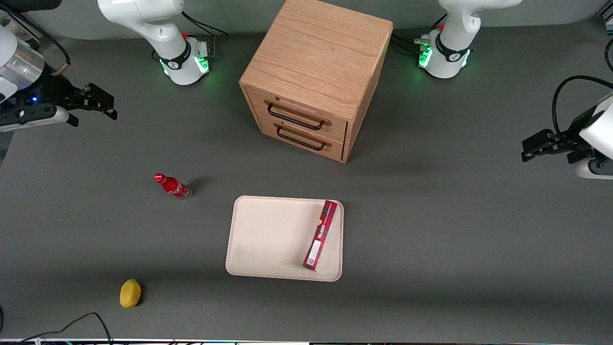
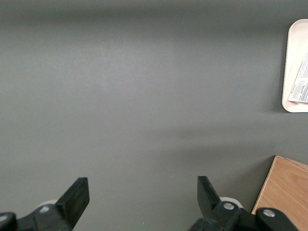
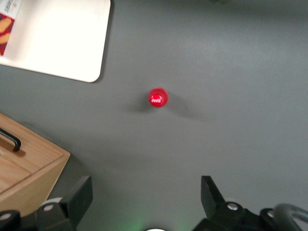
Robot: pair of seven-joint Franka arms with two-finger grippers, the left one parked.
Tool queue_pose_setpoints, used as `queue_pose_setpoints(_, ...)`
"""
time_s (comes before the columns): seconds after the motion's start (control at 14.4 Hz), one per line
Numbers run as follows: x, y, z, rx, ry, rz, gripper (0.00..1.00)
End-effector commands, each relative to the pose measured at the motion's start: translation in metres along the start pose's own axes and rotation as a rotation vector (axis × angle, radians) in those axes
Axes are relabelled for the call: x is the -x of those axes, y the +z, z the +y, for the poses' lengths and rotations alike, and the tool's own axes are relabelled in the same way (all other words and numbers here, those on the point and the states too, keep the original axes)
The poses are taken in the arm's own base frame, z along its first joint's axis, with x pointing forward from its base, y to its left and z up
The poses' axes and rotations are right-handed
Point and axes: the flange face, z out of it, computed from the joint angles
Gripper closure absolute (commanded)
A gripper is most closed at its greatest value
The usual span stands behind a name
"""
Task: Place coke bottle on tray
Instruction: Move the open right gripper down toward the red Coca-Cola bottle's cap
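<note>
- I see my tool [image 1: 93,103] wide open, holding nothing, high over the counter [image 1: 431,239].
- Bottle [image 1: 172,186] stands upright beside the tray [image 1: 268,239], apart.

Right arm [image 1: 19,72]: held raised above the table at the working arm's end, gripper pointing straight down. Gripper [image 1: 103,103]: carried clear of the surface, fingers [image 3: 79,195] spread wide apart, nothing held between them.
</note>
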Motion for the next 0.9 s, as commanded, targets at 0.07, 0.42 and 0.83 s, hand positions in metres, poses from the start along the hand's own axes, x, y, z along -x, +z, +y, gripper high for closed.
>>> queue_pose_setpoints(0.07, -0.015, -0.004, 0.000, -0.013, 0.030, -0.021, 0.00)
queue_pose_setpoints(0.42, -0.016, 0.031, 0.000, -0.010, 0.042, -0.102, 0.00)
queue_pose_setpoints(0.83, -0.019, 0.150, 0.001, 0.014, 0.023, -0.027, 0.00)
